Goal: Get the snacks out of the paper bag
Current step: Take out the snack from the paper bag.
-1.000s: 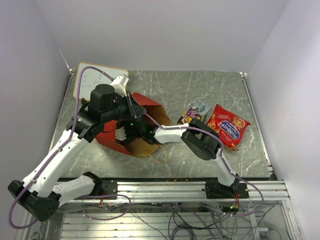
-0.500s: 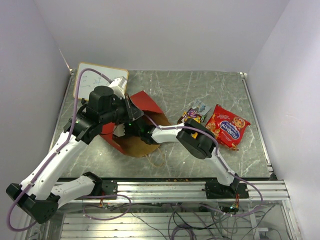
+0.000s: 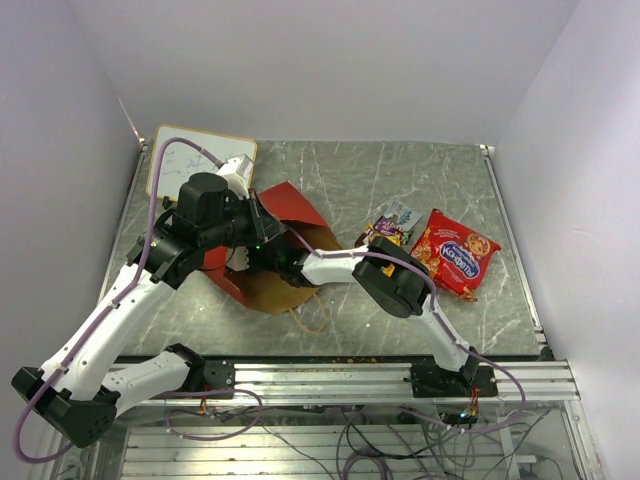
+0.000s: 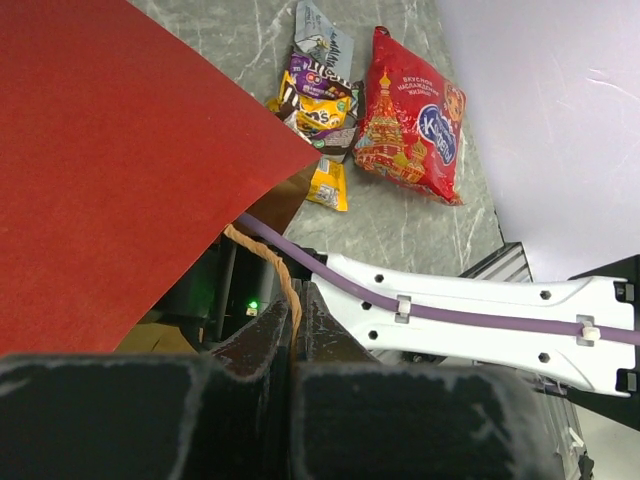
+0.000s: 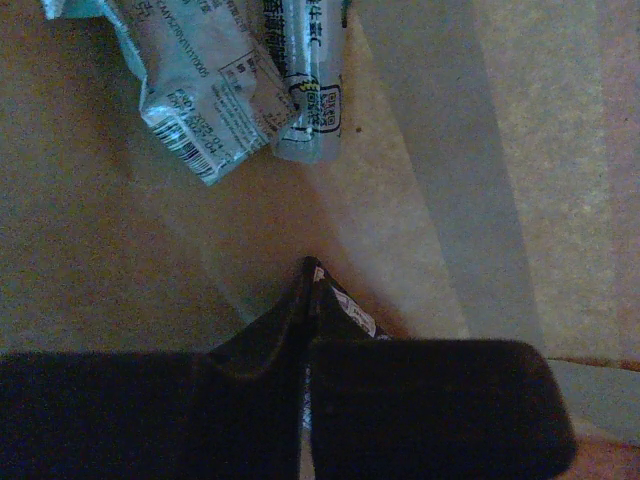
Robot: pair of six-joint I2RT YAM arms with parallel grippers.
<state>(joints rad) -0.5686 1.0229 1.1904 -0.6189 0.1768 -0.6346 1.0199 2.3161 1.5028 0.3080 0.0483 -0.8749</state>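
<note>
The red paper bag (image 3: 291,205) lies on its side with its brown mouth towards the right arm. My left gripper (image 4: 293,300) is shut on its tan loop handle (image 4: 281,272) and holds the red upper wall (image 4: 120,170) up. My right gripper (image 5: 310,275) is deep inside the bag, shut on the edge of a printed snack wrapper (image 5: 350,308). Two pale grey-white packets (image 5: 200,90) lie on the brown floor beyond it. Outside the bag lie the large red snack bag (image 3: 456,251), a purple-brown bar (image 4: 318,90) and an orange-yellow packet (image 4: 328,186).
A white-faced board with a tan frame (image 3: 180,160) leans at the back left. The bag's second loop handle (image 3: 312,322) trails on the table towards the front rail (image 3: 330,375). Side walls close in left and right.
My right gripper has closed inside the bag on a wrapper. The left gripper has barely moved and still holds the bag's upper wall up.
</note>
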